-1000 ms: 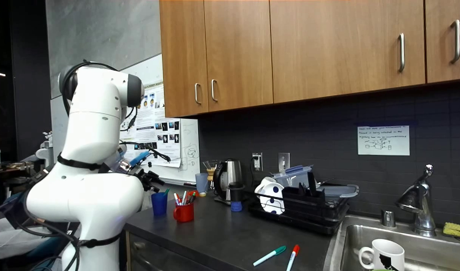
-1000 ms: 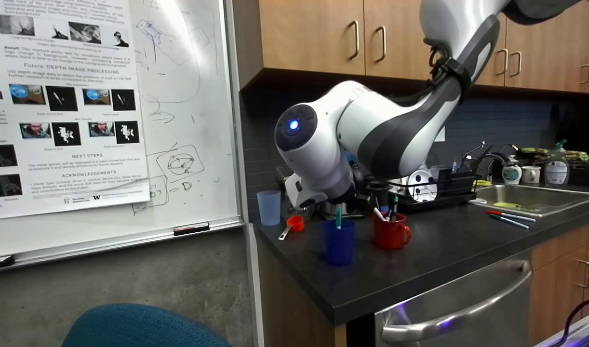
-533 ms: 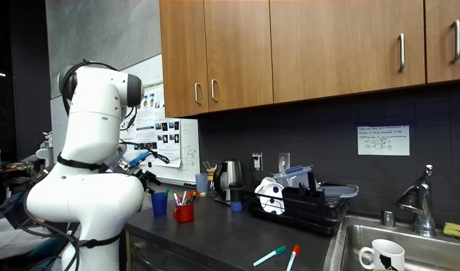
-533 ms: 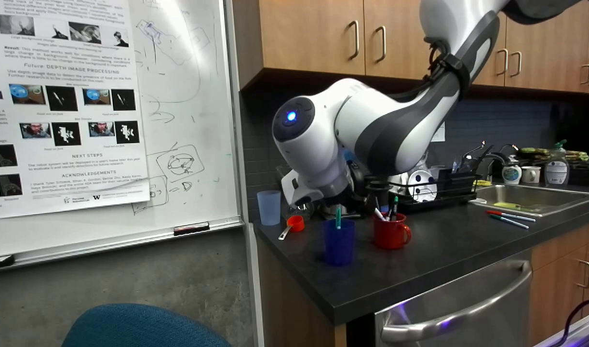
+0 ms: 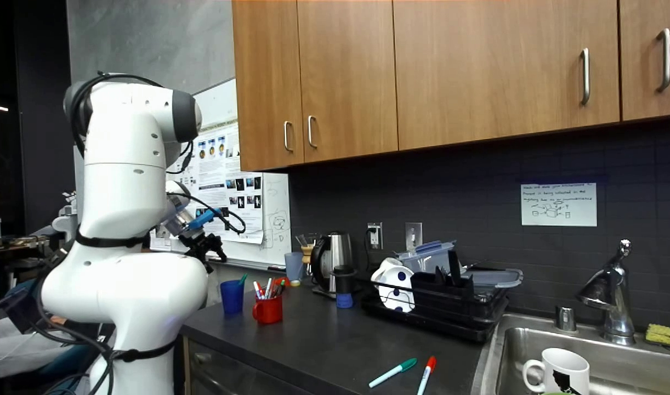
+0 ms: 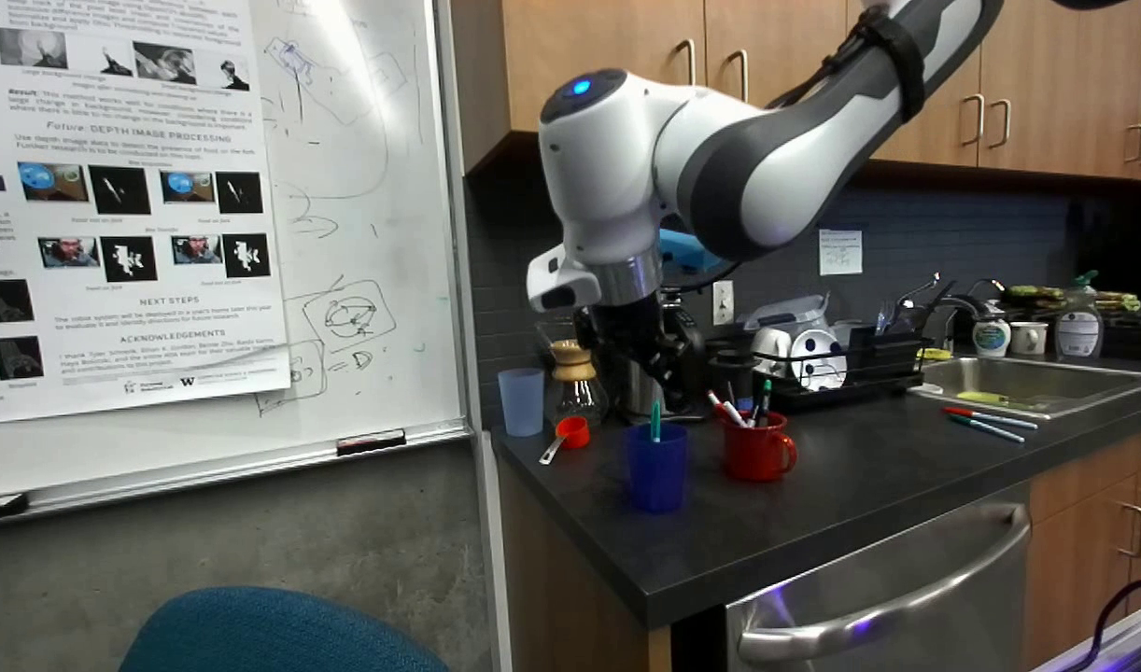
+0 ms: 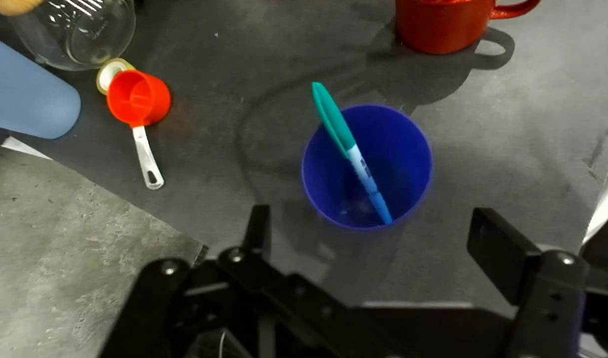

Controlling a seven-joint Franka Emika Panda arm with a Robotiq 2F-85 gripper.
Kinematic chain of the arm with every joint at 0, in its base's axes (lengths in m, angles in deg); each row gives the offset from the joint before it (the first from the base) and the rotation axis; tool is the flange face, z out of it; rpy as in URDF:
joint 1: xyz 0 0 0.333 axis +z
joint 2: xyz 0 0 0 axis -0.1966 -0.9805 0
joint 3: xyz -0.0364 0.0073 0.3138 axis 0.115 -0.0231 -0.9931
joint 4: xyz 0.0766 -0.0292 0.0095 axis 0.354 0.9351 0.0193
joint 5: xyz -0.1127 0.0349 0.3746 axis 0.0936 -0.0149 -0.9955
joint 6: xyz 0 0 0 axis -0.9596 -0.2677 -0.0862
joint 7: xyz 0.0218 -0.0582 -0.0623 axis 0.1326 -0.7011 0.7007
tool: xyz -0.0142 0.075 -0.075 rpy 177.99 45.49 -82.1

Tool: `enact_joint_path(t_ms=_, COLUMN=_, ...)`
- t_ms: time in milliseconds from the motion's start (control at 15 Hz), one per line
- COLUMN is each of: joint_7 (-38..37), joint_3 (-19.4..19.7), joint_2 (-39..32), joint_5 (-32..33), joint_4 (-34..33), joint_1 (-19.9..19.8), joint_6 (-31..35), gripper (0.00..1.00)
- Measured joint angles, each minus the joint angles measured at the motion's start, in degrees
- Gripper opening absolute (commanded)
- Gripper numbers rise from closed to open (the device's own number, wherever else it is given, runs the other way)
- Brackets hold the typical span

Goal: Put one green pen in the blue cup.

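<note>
The green pen (image 7: pixel 334 122) leans inside the blue cup (image 7: pixel 403 154) in the wrist view, cap end up and sticking out over the rim. In both exterior views the pen's green cap (image 6: pixel 655 425) (image 5: pixel 243 278) shows above the cup (image 6: pixel 657 476) (image 5: pixel 232 299), which stands upright on the counter. My gripper (image 7: pixel 371 218) is open and empty, its fingers wide apart in the wrist view. In the exterior views the gripper (image 6: pixel 678 378) (image 5: pixel 217 258) is above the cup and apart from it. Another green-capped pen (image 5: pixel 392 373) lies on the counter near the sink.
A red cup (image 5: pixel 267 310) of pens stands beside the blue cup. A red scoop (image 7: pixel 139 99), glass carafe (image 6: pixel 580 401) and light-blue cup (image 6: pixel 521 401) are at the counter's end. A kettle (image 5: pixel 339 258), dish rack (image 5: pixel 439 307) and red-capped pen (image 5: pixel 426 376) are farther along.
My gripper has risen and drawn back from the cup, and the wrist has turned to point more downward. The pen and the cup have not moved.
</note>
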Motion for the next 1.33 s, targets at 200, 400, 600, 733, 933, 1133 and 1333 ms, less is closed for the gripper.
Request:
enact_joint_path(t_ms=200, joint_7=1.9, joint_3=2.2, joint_2=4.5, joint_5=-7.1, joint_4=1.9, joint_1=-1.8, joint_6=2.7, gripper=1.0)
enact_joint_path(t_ms=400, joint_7=4.3, joint_3=5.5, joint_2=8.7, joint_5=-14.1, joint_4=4.6, joint_1=-3.4, joint_6=5.0, gripper=1.0)
enact_joint_path(t_ms=600, joint_7=5.2, joint_3=9.0, joint_2=13.1, joint_5=-19.8, joint_4=7.9, joint_1=-4.6, joint_6=6.5, gripper=1.0)
enact_joint_path(t_ms=733, joint_7=4.4, joint_3=11.1, joint_2=16.1, joint_5=-23.2, joint_4=10.5, joint_1=-5.2, joint_6=6.9, gripper=1.0)
enact_joint_path(t_ms=933, joint_7=1.0, joint_3=14.0, joint_2=20.7, joint_5=-27.1, joint_4=14.6, joint_1=-6.0, joint_6=7.0, gripper=1.0)
enact_joint_path(t_ms=1133, joint_7=-2.0, joint_3=15.8, joint_2=24.3, joint_5=-28.1, joint_4=18.2, joint_1=-6.7, joint_6=7.0, gripper=1.0)
enact_joint_path(t_ms=1333, joint_7=-2.0, joint_3=15.8, joint_2=24.1, joint_5=-28.1, joint_4=18.1, joint_1=-6.5, joint_6=7.0, gripper=1.0)
